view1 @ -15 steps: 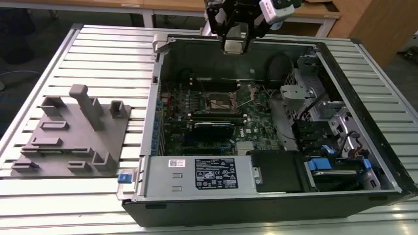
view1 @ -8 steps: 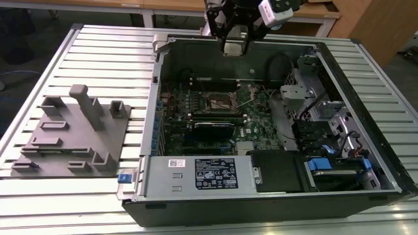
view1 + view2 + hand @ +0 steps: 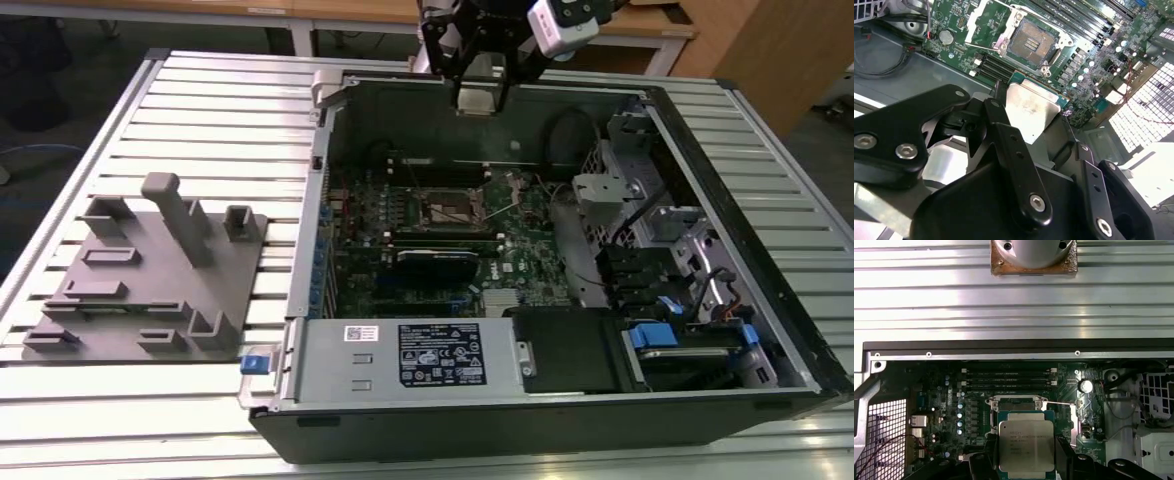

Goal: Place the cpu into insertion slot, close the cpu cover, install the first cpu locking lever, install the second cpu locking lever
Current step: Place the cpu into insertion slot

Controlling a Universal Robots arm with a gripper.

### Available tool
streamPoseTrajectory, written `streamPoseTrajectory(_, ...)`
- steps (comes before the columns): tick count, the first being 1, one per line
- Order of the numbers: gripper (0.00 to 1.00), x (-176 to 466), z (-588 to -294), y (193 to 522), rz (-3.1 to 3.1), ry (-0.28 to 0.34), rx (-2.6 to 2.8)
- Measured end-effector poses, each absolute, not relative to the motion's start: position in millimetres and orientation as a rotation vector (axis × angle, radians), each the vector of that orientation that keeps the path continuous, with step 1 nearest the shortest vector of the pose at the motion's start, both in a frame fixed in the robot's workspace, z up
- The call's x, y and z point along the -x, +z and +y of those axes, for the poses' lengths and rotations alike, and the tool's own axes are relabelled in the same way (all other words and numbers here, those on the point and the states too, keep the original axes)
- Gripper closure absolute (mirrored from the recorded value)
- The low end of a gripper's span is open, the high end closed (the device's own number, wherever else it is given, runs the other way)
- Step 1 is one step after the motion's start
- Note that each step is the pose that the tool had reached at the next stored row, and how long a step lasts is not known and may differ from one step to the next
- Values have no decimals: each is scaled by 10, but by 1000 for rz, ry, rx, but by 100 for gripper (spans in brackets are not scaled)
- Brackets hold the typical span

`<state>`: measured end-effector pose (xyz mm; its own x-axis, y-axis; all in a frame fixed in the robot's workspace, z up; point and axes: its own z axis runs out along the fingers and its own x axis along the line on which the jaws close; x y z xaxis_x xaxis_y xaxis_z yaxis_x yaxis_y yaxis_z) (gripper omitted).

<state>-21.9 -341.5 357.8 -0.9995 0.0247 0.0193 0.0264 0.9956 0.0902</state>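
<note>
The gripper [image 3: 477,98] has its jaws pinching the cpu [image 3: 1026,445] above the open insertion slot [image 3: 1031,42]; any tilt or misalignment could bend its contacts.

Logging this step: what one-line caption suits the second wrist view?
Jaws grip the cpu, held clear of the exposed insertion slot, not yet seated.

Arm [image 3: 483,30] overhead, tool [image 3: 478,97] pointing down, fingers [image 3: 1004,135] clamping the cpu [image 3: 1026,445]

Print on cpu [image 3: 1026,445] lid, white power supply label [image 3: 427,355]: none legible.
</note>
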Motion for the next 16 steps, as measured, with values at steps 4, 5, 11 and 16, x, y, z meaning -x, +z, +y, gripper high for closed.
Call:
streamPoseTrajectory(4, 46, 219, -3416, 3569, -3120, -145, 40)
streamPoseTrajectory(5, 46, 219, -3416, 3568, -3120, -145, 40)
streamPoseTrajectory(11, 46, 219, -3416, 3558, -3120, -145, 40)
streamPoseTrajectory(16, 46, 219, -3416, 3536, -3120, -145, 40)
